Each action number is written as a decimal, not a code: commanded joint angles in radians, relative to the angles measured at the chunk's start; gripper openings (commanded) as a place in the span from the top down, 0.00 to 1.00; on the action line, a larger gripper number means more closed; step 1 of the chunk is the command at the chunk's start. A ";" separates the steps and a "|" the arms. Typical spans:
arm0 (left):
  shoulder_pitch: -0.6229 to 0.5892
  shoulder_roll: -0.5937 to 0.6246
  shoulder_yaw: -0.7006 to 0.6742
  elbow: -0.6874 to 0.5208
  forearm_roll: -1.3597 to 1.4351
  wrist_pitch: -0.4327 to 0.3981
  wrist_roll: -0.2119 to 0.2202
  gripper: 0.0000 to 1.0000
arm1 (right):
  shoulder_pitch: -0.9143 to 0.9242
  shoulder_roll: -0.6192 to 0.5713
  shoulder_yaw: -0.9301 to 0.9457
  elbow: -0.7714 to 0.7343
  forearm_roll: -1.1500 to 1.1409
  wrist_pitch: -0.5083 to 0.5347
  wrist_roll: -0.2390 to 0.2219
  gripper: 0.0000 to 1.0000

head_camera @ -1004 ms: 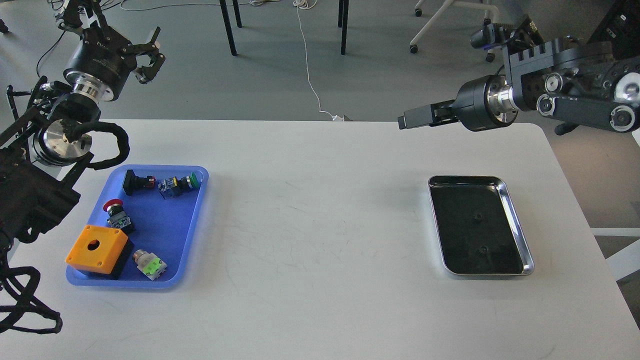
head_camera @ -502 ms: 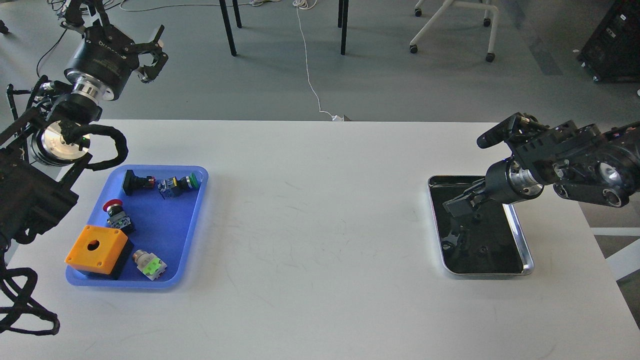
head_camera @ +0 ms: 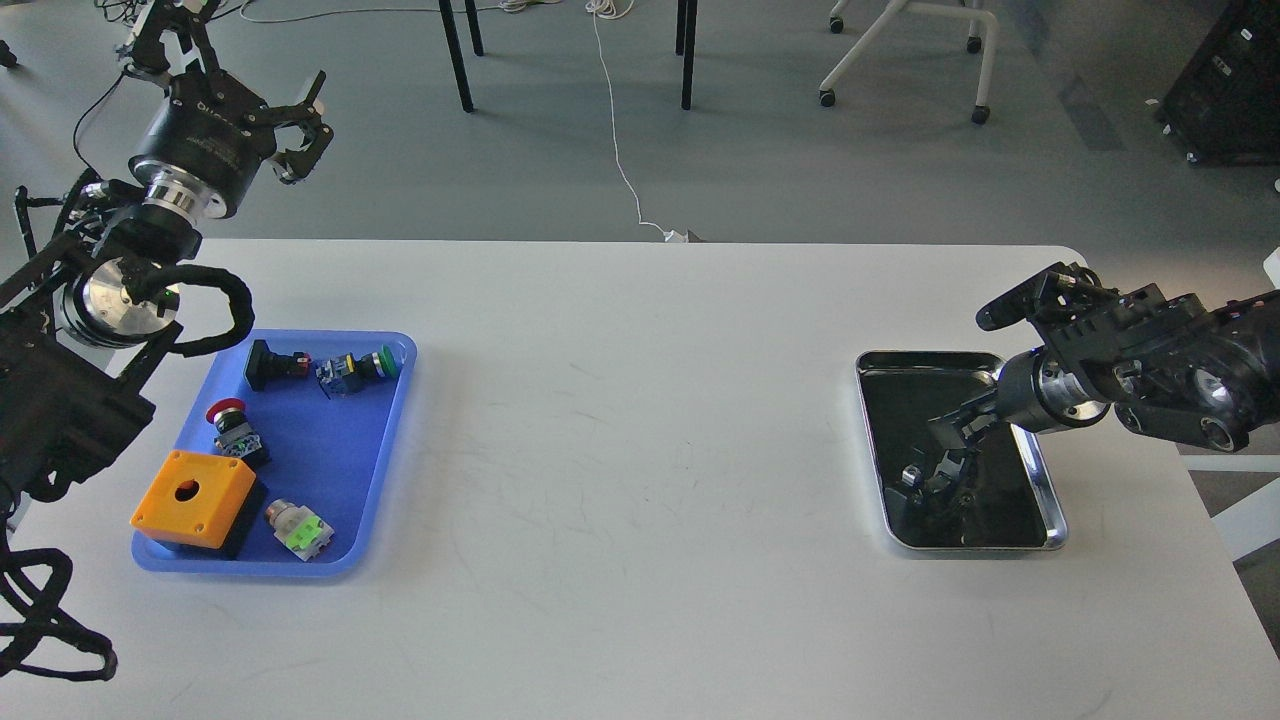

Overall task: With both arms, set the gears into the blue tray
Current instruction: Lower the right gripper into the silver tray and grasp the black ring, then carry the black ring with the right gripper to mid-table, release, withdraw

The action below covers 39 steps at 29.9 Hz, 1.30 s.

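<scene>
The blue tray (head_camera: 335,455) lies at the table's left and holds button switches and an orange box. My left gripper (head_camera: 303,122) hangs high above the table's far left corner, behind the tray, open and empty. At the right, my right gripper (head_camera: 950,448) is down inside the shiny silver tray (head_camera: 1042,490), over its dark bottom. Its dark fingers blend with the bottom and their reflection, so their spacing is unclear. I cannot pick out the gears among the fingers and reflections in that tray.
In the blue tray are an orange box (head_camera: 192,494), a red-capped switch (head_camera: 228,418), a green-capped switch (head_camera: 362,367), a black switch (head_camera: 270,363) and a light-green part (head_camera: 300,530). White table (head_camera: 640,450) stretches between the trays. Chair legs stand on the floor beyond.
My right arm swung down from high above the table's far right into the silver tray, then went lower and nearer. The left gripper barely moved.
</scene>
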 commanded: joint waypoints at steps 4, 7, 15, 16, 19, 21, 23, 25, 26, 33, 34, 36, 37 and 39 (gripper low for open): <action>0.000 0.000 -0.005 0.003 -0.002 0.004 -0.001 0.02 | -0.024 0.001 0.017 -0.003 0.004 -0.004 -0.003 0.44; 0.000 0.000 -0.003 0.003 -0.002 0.002 0.000 0.02 | -0.029 0.001 0.018 -0.003 0.006 -0.004 -0.003 0.46; 0.000 0.002 -0.003 0.012 -0.004 -0.002 0.000 0.02 | -0.043 0.000 0.021 -0.005 0.004 -0.007 -0.016 0.51; 0.000 0.002 -0.005 0.012 -0.005 -0.002 -0.001 0.02 | -0.044 0.000 0.021 -0.008 0.004 -0.007 -0.015 0.53; 0.000 0.002 -0.008 0.012 -0.005 -0.001 0.000 0.02 | -0.049 0.001 0.021 -0.012 0.004 -0.007 -0.016 0.66; -0.001 0.003 -0.008 0.012 -0.005 -0.001 0.000 0.02 | -0.049 0.001 0.021 -0.011 0.004 -0.009 -0.015 0.71; -0.001 0.005 -0.008 0.012 -0.005 -0.002 0.000 0.02 | -0.047 0.000 0.021 -0.011 0.003 -0.009 -0.012 0.73; -0.001 0.006 -0.008 0.012 -0.005 -0.002 0.000 0.02 | -0.046 -0.003 0.023 -0.009 0.003 -0.009 -0.009 0.75; -0.001 0.013 -0.008 0.012 -0.005 -0.002 0.000 0.02 | -0.041 -0.006 0.021 -0.008 0.001 -0.012 -0.007 0.76; -0.001 0.019 -0.008 0.012 -0.007 -0.002 0.000 0.02 | 0.049 -0.015 0.043 0.057 0.004 -0.023 -0.006 0.77; -0.001 0.019 -0.008 0.012 -0.007 -0.004 0.000 0.02 | 0.071 -0.015 0.053 0.075 0.006 -0.023 -0.006 0.77; -0.001 0.019 -0.006 0.012 -0.007 -0.002 0.000 0.02 | 0.120 -0.012 0.084 0.118 0.014 -0.021 -0.006 0.77; -0.001 0.019 -0.006 0.012 -0.007 -0.002 0.000 0.02 | 0.141 -0.006 0.101 0.139 0.017 -0.021 -0.006 0.77; -0.001 0.019 -0.005 0.012 -0.005 -0.001 0.000 0.02 | 0.167 0.009 0.131 0.170 0.018 -0.021 -0.003 0.77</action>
